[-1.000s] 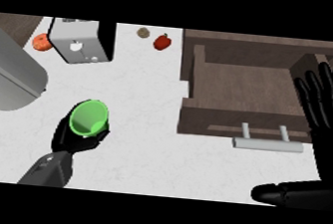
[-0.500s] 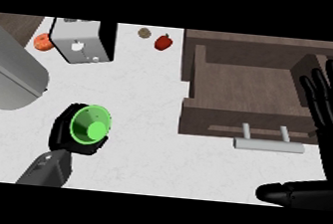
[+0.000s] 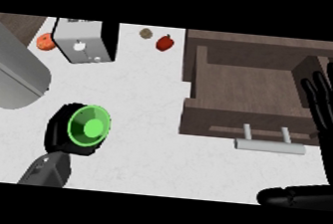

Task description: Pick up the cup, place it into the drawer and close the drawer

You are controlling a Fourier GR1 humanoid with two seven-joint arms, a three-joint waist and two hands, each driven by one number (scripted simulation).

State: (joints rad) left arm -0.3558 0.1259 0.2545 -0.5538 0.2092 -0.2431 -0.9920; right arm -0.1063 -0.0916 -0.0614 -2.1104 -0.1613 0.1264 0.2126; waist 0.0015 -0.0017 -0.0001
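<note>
Green cup (image 3: 89,127) lower left, brown drawer (image 3: 249,91) open

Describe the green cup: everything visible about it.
The green cup is bright green and round, seen almost straight down its mouth, with a lighter green disc at its centre. The black left hand curls round it, hiding its outer wall. It shows over the white counter, left of the open drawer.

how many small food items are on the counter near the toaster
3: an orange one left of the toaster, partly hidden by it; a brownish one to its right; a red one beside that. Others may hide behind the toaster.
</note>
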